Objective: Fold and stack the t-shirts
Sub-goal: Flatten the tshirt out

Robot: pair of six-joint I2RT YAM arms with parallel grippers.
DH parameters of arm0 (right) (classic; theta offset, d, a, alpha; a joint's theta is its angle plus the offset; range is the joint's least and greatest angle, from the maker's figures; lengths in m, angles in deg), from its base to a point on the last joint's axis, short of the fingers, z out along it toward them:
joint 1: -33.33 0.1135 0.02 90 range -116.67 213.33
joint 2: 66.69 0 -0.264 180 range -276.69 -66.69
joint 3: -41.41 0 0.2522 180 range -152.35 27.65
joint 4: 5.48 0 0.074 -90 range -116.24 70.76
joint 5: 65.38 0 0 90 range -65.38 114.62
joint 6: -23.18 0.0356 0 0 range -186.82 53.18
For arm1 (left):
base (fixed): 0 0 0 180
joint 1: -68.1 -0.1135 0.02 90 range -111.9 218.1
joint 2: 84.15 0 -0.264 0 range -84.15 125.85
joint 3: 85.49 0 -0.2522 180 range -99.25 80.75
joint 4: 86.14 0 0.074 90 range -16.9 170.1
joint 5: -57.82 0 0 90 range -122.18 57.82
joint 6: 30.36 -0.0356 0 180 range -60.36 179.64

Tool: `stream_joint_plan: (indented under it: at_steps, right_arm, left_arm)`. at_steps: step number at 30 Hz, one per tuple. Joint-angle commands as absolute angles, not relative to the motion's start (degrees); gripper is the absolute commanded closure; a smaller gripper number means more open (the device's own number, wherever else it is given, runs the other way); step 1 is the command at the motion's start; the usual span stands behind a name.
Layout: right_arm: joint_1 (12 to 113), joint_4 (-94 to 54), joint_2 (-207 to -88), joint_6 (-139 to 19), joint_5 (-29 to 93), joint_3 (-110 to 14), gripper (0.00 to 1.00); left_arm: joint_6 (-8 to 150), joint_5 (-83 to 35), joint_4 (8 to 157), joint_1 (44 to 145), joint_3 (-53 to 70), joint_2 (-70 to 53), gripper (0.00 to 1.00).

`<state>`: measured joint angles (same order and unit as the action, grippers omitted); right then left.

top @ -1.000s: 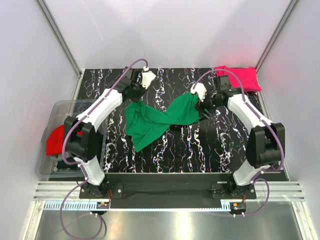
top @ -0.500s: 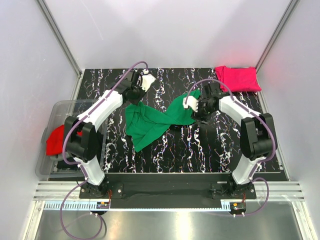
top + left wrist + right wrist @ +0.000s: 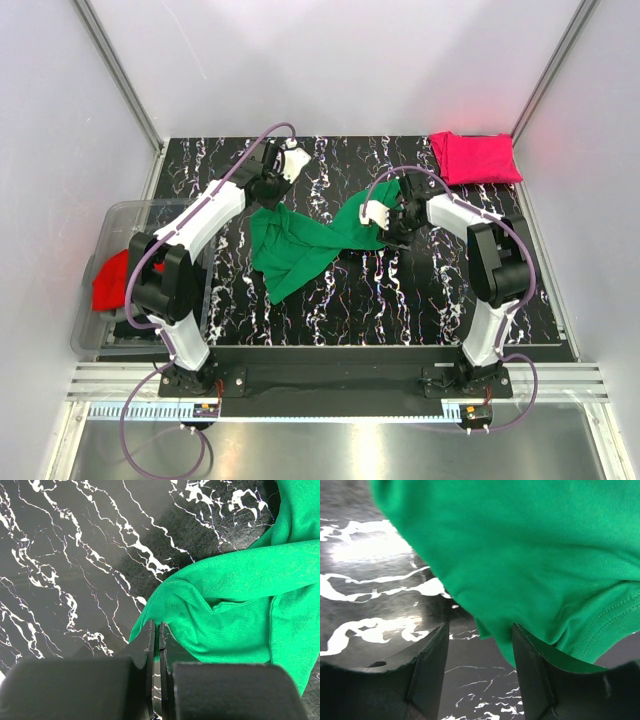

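The green shirt (image 3: 300, 245) lies crumpled and unfolded at the middle of the counter (image 3: 450, 290), a black top with white veins. It stretches from left of centre, where one broad flap points toward the lower left, across to a bunched, raised part right of centre.

The left arm (image 3: 205, 215) reaches in from the lower left to the shirt's upper left corner. In the left wrist view its jaws are clenched together on the hemmed edge of the green shirt (image 3: 225, 605), which spreads from there to the right of the frame.

The right arm (image 3: 480, 225) bends in from the right to the shirt's raised end. In the right wrist view its jaws stand apart, released, with a hanging fold of the green shirt (image 3: 530, 555) dropping between them. The cloth fills the upper right of that frame, and the counter (image 3: 370, 605) shows at the left.

A pink shirt (image 3: 475, 158) lies folded flat at the counter's upper right corner, well apart from the green one. At the far left a clear bin (image 3: 120, 215) sits on the counter's end, with a red shirt (image 3: 110, 280) bundled inside it.
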<state>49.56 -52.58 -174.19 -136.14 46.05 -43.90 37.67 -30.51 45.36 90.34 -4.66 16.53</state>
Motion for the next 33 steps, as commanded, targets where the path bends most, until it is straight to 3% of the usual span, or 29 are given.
stream_joint_plan:
  at_steps: [1, 19, 23, 27, 30, 33]
  right_arm:
    - [49.9, -49.0, -175.0, -136.1, 43.7, -45.8, 0.41]
    - [50.3, -46.9, -177.6, -131.7, 42.5, -48.6, 0.47]
    - [50.4, -46.9, -179.4, -130.9, 41.1, -49.8, 0.67]
    - [50.4, -46.9, -179.4, -130.7, 40.7, -49.8, 0.71]
    - [50.4, -47.1, -178.8, -130.9, 40.1, -49.3, 0.9]
    - [50.3, -47.0, -175.9, -130.6, 39.6, -49.0, 0.98]
  left_arm:
    - [38.2, -31.3, 46.9, 90.6, -5.4, 16.4, 1.0]
    - [38.3, -31.6, 47.1, 91.8, -6.0, 17.4, 1.0]
    - [38.2, -31.7, 47.1, 92.2, -6.4, 17.5, 1.0]
    - [38.2, -31.7, 47.1, 92.2, -6.5, 17.7, 1.0]
    - [38.1, -31.7, 47.1, 92.2, -6.6, 17.7, 1.0]
    - [37.7, -32.0, 47.1, 92.2, -6.8, 17.2, 1.0]
